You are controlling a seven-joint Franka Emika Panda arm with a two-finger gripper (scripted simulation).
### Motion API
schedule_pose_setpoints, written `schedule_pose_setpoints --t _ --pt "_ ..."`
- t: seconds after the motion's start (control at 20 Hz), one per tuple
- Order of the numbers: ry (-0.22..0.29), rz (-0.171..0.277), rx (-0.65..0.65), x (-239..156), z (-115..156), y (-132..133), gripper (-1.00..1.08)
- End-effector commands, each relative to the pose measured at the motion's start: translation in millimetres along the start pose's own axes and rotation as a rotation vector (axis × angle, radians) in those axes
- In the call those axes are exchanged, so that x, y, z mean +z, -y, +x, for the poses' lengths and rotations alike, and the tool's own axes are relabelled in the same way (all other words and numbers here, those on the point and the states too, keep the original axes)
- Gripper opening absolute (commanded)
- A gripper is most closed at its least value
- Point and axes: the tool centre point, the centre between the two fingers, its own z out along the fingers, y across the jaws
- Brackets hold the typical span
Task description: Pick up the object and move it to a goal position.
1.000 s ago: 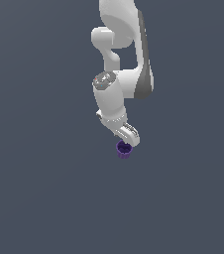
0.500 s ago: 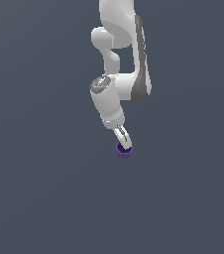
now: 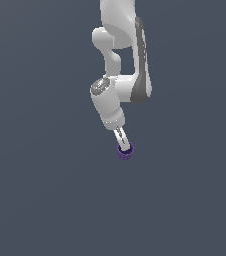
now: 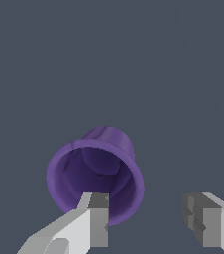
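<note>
The hand point(image 4: 146, 223) stands wide open and holds nothing. The purple cup point(image 4: 95, 173) is not centred between its fingers: in the wrist view one fingertip point(image 4: 98, 218) overlaps the cup's rim, while the other stands well apart from the cup with bare desk point(image 4: 183, 74) between. The cup's hollow mouth faces the wrist. To straddle it, the hand probably must shift sideways toward the cup.

No readable text, labels, brands or numbers in either view. Arm point(image 3: 120, 95), purple cup point(image 4: 95, 173) and grey background look unmarked, though render resolution is low.
</note>
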Motion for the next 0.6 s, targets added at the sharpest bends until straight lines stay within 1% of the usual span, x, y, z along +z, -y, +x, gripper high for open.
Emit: schedule_pose_setpoints --t 0.0,0.55 --pt "0.0 0.0 0.0 0.3 -0.1 0.1 0.28" --pt "0.0 0.0 0.008 29.9 -0.1 -1.3 0.28"
